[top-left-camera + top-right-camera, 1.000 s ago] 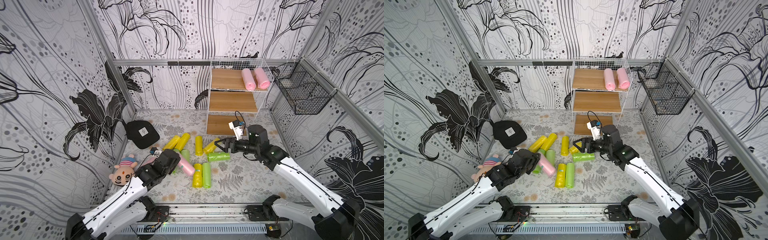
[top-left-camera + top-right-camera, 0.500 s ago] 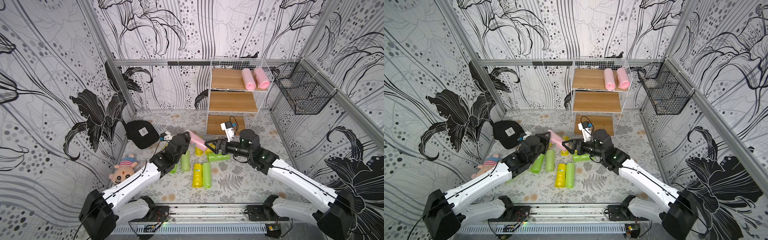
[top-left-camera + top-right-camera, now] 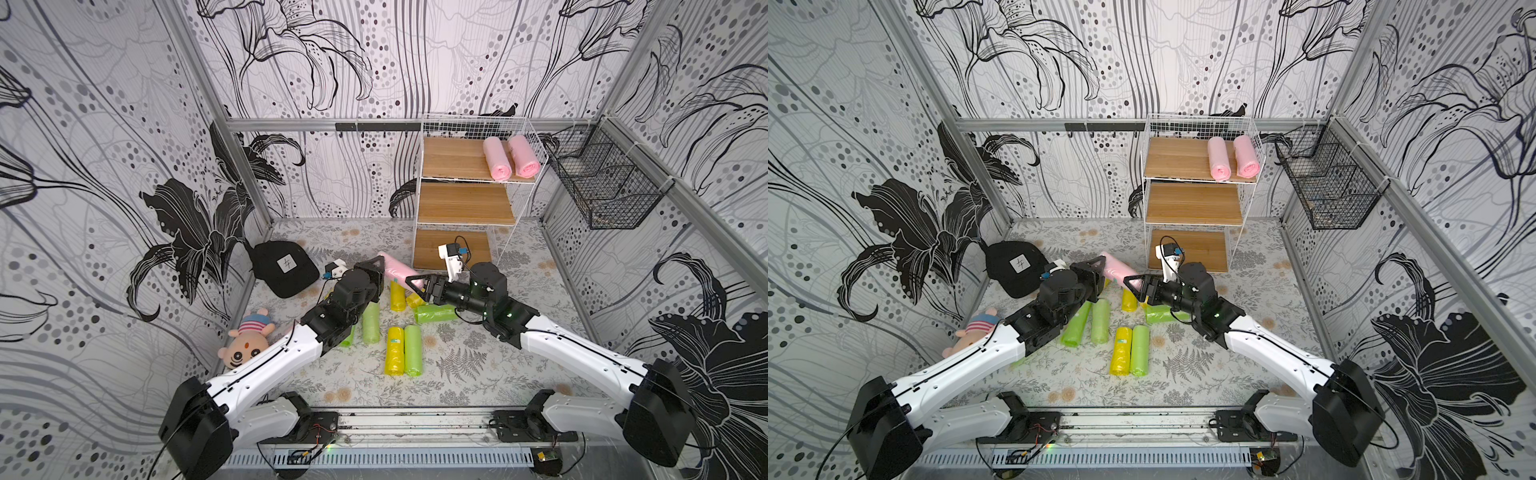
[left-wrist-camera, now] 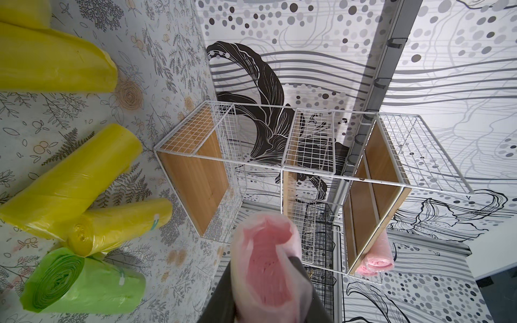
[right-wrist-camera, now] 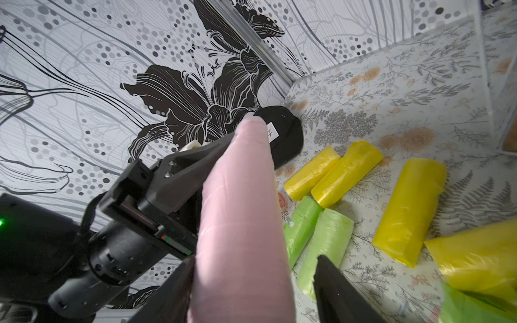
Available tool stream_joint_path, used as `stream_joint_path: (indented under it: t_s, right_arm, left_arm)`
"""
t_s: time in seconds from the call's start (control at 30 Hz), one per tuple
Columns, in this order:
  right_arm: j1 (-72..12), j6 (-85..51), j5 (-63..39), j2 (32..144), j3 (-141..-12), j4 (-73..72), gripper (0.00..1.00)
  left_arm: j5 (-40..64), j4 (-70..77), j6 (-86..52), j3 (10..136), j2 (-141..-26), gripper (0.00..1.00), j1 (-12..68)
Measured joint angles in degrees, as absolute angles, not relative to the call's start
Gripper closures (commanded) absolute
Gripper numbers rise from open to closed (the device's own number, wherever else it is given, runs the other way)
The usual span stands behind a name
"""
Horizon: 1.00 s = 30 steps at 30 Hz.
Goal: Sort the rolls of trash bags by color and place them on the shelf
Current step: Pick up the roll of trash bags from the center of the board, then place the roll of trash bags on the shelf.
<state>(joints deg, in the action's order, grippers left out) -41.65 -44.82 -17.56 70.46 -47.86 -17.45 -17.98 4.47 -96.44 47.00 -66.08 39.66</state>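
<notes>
Since a moment ago the right gripper (image 3: 415,286) has reached the free end of the pink roll (image 3: 399,272) and narrowed; its jaws straddle the roll, one touching, one slightly off. Meanwhile the left gripper (image 3: 379,269) stays clamped on the other end, holding the roll in the air above yellow rolls (image 3: 395,351) and green rolls (image 3: 412,351) on the floor (image 3: 478,365), just before the shelf (image 3: 461,203). Two more pink rolls (image 3: 496,160) lie on its top board.

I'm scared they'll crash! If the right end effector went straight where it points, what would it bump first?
Probably the pink roll, between the right end effector's fingers; behind it, the left end effector grips that roll.
</notes>
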Motion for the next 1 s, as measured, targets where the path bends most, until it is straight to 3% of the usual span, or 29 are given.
stream_joint_path:
  t_s: [0.17,0.3,0.43,0.53,0.77,1.0]
  right_arm:
    - [-41.82,-46.11,-17.45,70.43,-46.57,-20.67,0.6]
    - [-41.82,-46.28,-16.36,69.97,-46.57,-20.56,0.68]
    - [-41.82,-45.25,-13.56,68.16,-46.59,-18.04,0.7]
    - [-41.82,-42.87,-10.63,66.48,-47.35,-13.45,0.7]
    - [-41.82,-33.21,-1.63,60.71,-55.66,-0.3,0.71]
    - [-41.82,-21.28,11.31,57.91,-72.58,9.19,0.71]
  left_arm:
    - [-17.98,4.86,-97.06,46.98,-66.26,0.72,39.72]
    - [-17.87,6.92,-97.69,46.72,-66.61,0.49,39.72]
    - [-16.86,10.04,-97.6,46.68,-66.98,0.22,39.79]
    - [-16.32,11.16,-96.49,46.68,-67.2,0.09,39.79]
    - [-16.08,9.21,-91.05,46.78,-66.81,0.04,39.77]
    - [-17.06,2.02,-79.99,50.22,-66.37,0.04,39.7]
